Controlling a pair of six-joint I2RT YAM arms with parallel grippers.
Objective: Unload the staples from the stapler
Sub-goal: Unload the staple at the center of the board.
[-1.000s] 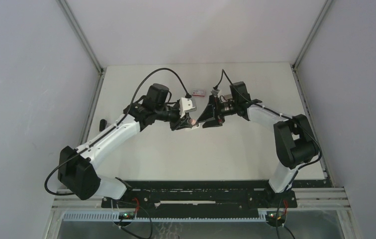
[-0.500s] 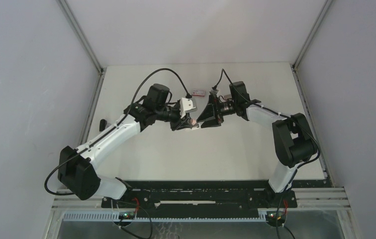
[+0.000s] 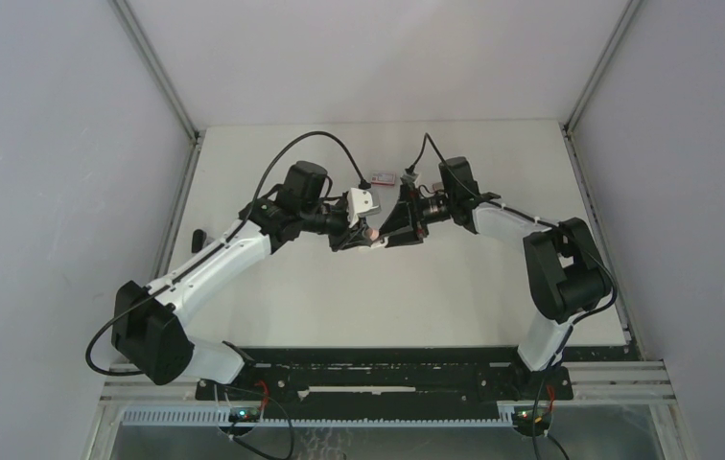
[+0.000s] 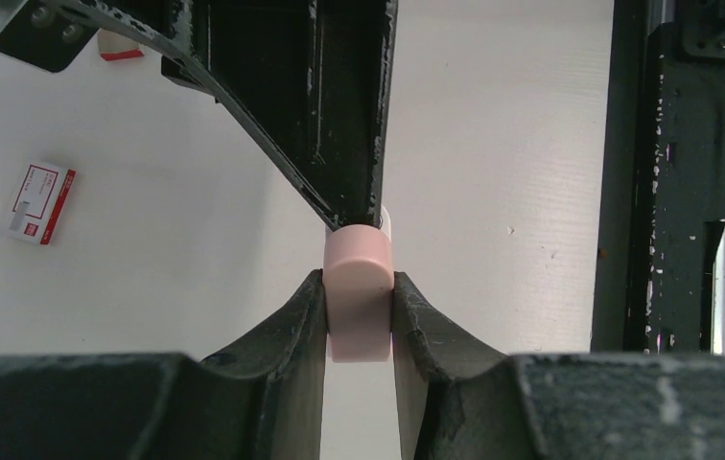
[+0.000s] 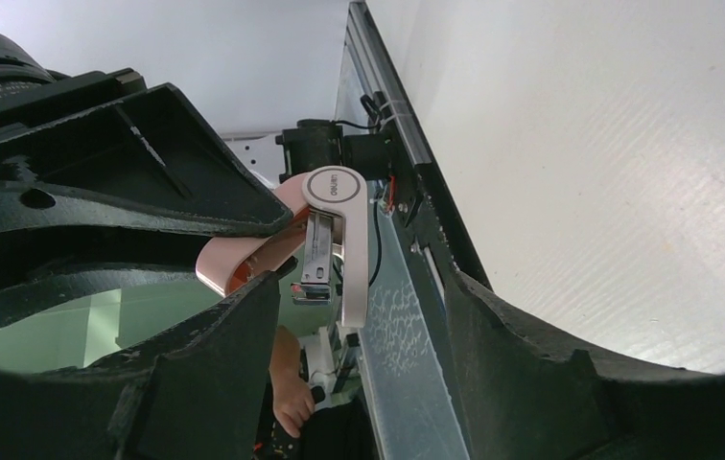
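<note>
1. Over the last 1 s the right gripper (image 3: 397,228) has shifted slightly left, toward the left gripper (image 4: 359,287). Judgement: engagement with the magazine is imminent; unloading has not started.
2. The left jaws are clenched on the stapler (image 5: 335,235), held above the table (image 3: 435,287).
3. The right jaws are spread and straddle the hinged-open stapler without gripping it.
4. No staples can be made out.

Left end effector (image 4: 359,292) clamped, right end effector (image 5: 363,287) spread

A finger (image 4: 339,144) of the right gripper (image 3: 387,233) hid the stapler (image 4: 358,302) past its pink end, at 12 o'clock in my left wrist view. I couldn't discern staples.
</note>
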